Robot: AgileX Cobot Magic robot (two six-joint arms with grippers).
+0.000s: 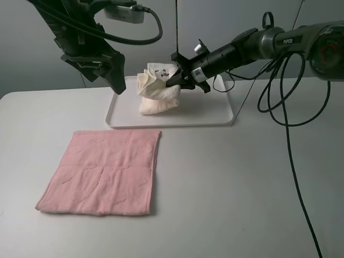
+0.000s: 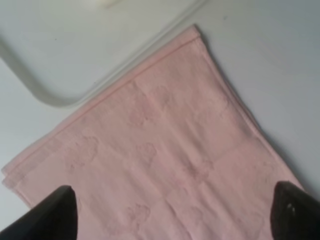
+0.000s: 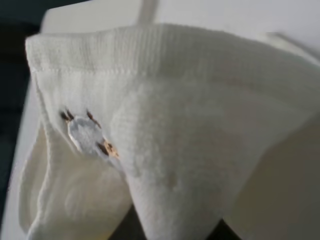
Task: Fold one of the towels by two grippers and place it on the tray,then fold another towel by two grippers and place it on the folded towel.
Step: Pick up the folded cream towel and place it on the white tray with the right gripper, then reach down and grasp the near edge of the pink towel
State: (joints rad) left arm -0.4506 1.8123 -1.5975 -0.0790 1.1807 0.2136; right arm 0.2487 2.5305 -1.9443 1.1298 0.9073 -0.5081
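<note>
While I watched from the high camera, my right gripper (image 1: 176, 80) was pinched closed on the upper folds of the cream-white towel (image 1: 156, 97). The towel stood bunched in a heap, its lower part resting on the tray (image 1: 215, 115) at the far middle of the table (image 1: 242, 188). My left gripper (image 1: 119, 86) hung above the tray's left end, jaws spread wide and holding nothing. The pink towel (image 1: 105, 172) lay flat at the near left, just in front of the tray. Through the left wrist camera I saw my two fingertips (image 2: 56, 214) well apart over the pink towel, with the tray's rounded corner just beside its far edge. Through the right wrist camera the cream-white towel, with a small patch mark (image 3: 87, 135), filled nearly everything and left only the tips of my jaws showing. I judged the danger lay in letting go: the heap was loose, not a flat fold, so it could slump open or drape over the rim. Terry loops might also catch my fingers and drag it off.
</note>
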